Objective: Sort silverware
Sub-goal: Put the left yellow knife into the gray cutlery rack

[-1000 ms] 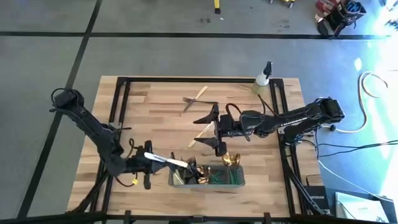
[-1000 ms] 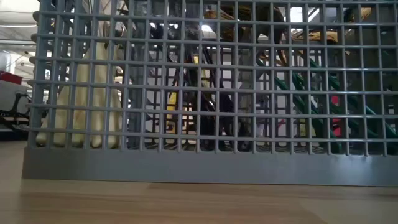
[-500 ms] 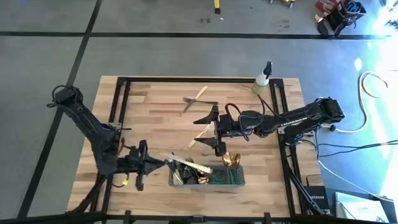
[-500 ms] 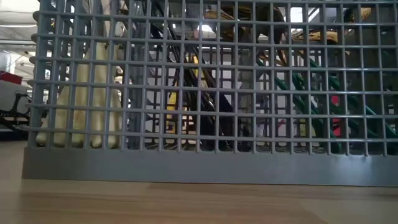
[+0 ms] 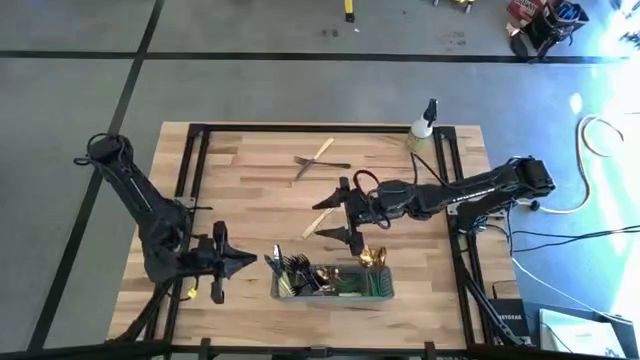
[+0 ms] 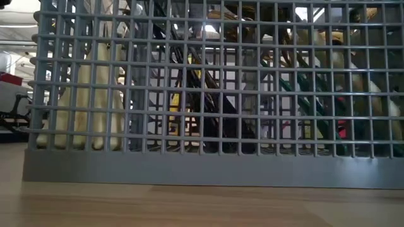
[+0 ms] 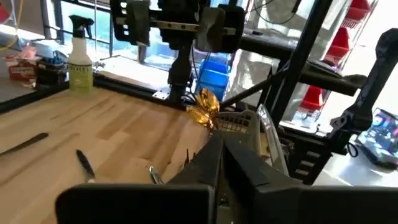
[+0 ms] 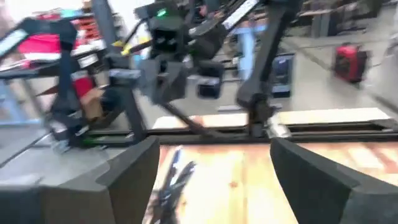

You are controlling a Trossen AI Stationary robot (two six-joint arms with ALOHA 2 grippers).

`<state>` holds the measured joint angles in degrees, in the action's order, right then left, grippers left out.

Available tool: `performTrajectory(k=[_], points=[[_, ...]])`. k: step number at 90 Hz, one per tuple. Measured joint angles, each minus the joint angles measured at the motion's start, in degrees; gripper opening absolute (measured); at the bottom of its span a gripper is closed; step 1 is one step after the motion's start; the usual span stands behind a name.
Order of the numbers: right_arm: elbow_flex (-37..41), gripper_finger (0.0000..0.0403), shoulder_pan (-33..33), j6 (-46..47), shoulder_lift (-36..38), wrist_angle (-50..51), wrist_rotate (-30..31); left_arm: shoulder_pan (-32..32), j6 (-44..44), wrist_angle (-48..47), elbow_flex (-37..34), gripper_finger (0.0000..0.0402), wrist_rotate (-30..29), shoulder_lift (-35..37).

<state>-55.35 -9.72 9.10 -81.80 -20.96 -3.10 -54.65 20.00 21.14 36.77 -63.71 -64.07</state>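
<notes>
The left tool [image 5: 228, 264] is held closed and empty just beside the caddy [image 5: 333, 296], where most silverware [image 5: 310, 277] is stacked. The right tool [image 5: 333, 211] is spread wide over what seems a pale-handled piece [image 5: 321, 216] on the desk [image 5: 250, 190]; two more pieces [image 5: 318, 158] are left lying crossed farther back.

Grey mesh caddy [image 5: 385, 292] near table [image 5: 240, 190] edge; spray bottle [image 5: 423, 123] at far corner.

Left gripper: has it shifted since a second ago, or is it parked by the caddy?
Yes. In the high view the left gripper has backed away from the caddy, toward the table's left edge, fingers closed and empty.
</notes>
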Motion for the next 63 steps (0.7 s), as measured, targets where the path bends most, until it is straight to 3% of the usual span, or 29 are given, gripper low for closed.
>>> performTrajectory(k=[16, 36, 52, 63], points=[[-2.0, 0.0289, 0.0, 0.8, -0.5, 7.6, -11.9, 1.2, -2.1, -1.0, 0.0, 0.0000, 6.1, -0.1], [-16.2, 0.0288, -0.8, -6.7, -4.5, 34.9, -18.2, 4.0, -3.9, -1.4, 0.0, 0.0000, 10.8, -0.1], [-27.3, 0.0256, -0.5, -16.8, -12.2, 54.9, -28.0, 9.2, -2.3, -1.6, 0.0, 0.0000, 27.3, -0.1], [-30.1, 0.0224, 0.1, -18.4, -17.2, 56.9, -35.0, 11.3, -1.0, -2.8, 0.0, 0.0000, 31.4, -0.1]])
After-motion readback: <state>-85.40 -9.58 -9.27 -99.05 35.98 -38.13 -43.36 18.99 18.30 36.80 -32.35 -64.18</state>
